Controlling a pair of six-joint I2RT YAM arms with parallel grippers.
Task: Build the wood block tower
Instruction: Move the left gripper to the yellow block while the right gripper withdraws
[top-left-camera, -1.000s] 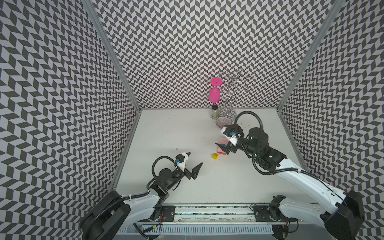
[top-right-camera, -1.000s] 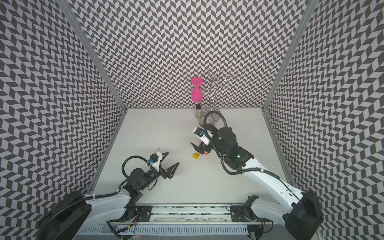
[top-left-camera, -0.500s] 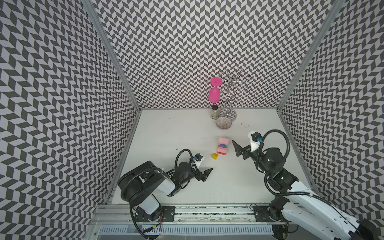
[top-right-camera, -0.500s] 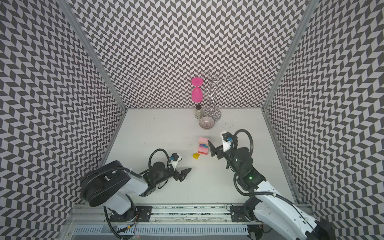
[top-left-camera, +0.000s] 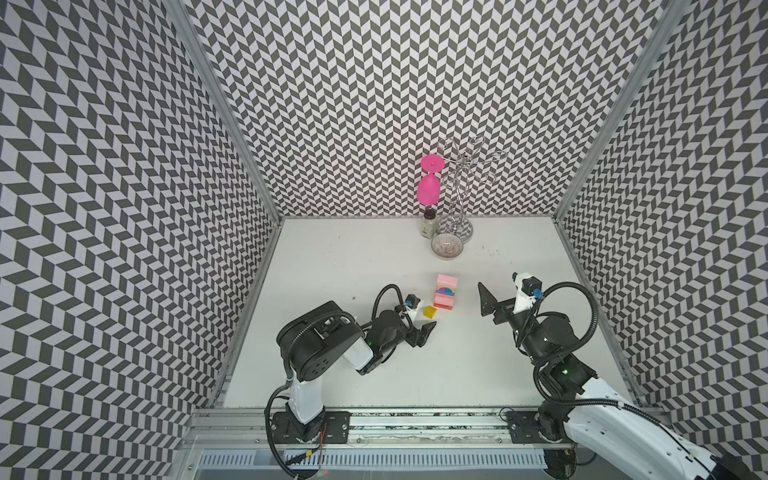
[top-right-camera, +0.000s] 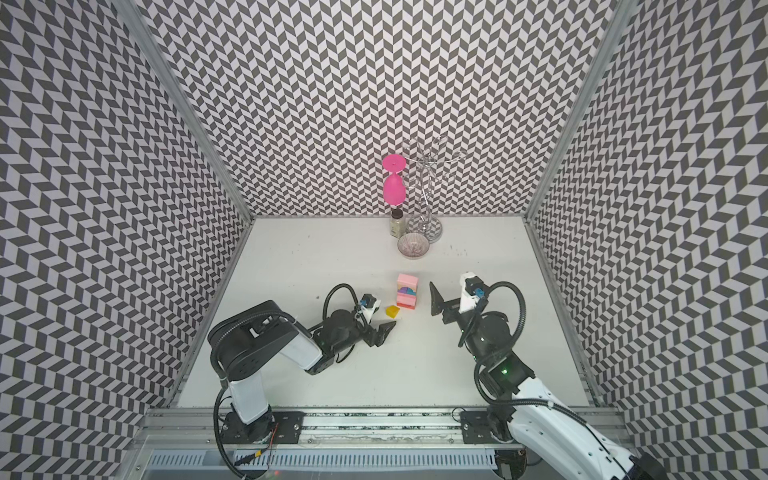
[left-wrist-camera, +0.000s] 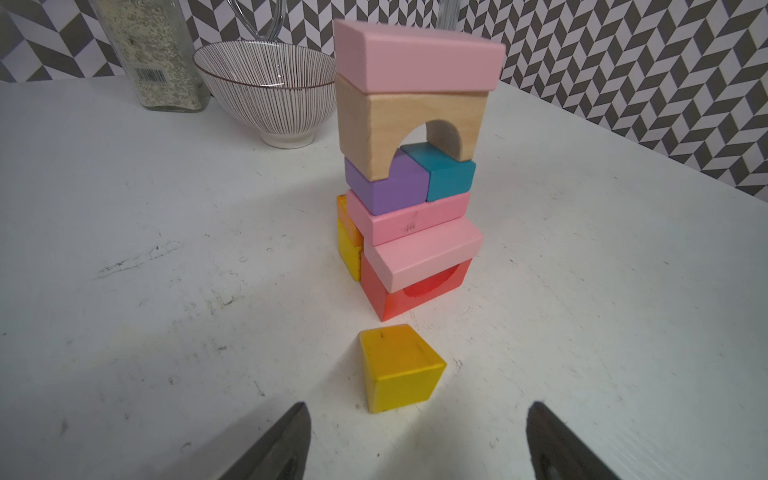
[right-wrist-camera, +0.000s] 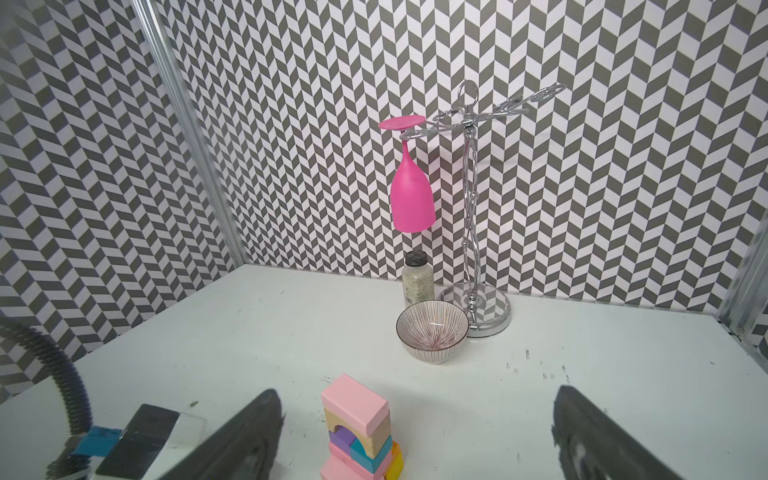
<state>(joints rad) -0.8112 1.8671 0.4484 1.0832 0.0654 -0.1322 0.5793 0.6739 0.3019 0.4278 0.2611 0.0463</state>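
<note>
One yellow block (left-wrist-camera: 401, 368) lies loose on the counter (left-wrist-camera: 145, 257), just before the wood block tower (left-wrist-camera: 411, 174) and not touching it. The left hand (left-wrist-camera: 417, 432) is low at the counter, its two fingers spread, released and empty. The block is ahead of the fingertips, not yet between them. I judge that the step in hand is to take this block. To do it well, the hand should go forward until the block sits fully between the fingers, then close on two flat opposite faces. The block stands a little turned, so the wrist may need a small turn first. The tower is close behind, so the advance must be short and slow, or a fingertip can push the block into the red piece (left-wrist-camera: 376, 297) at the base. The right hand (top-left-camera: 492, 305) hangs at the other side of the tower, also released, holding nothing.

The tower stands near the middle of the counter, in front of the striped bowl (top-left-camera: 447, 246). From below it has the red piece with a round cutout, a yellow-orange piece (left-wrist-camera: 348, 253) beside it, two pink slabs (left-wrist-camera: 415, 257), a purple piece (left-wrist-camera: 390, 189) and a teal piece (left-wrist-camera: 449, 174) side by side, a plain wood arch (left-wrist-camera: 370, 124) and a top pink slab (left-wrist-camera: 419, 58). The layers are not squared: the lowest slab sticks out and the top one is slightly turned.
</note>
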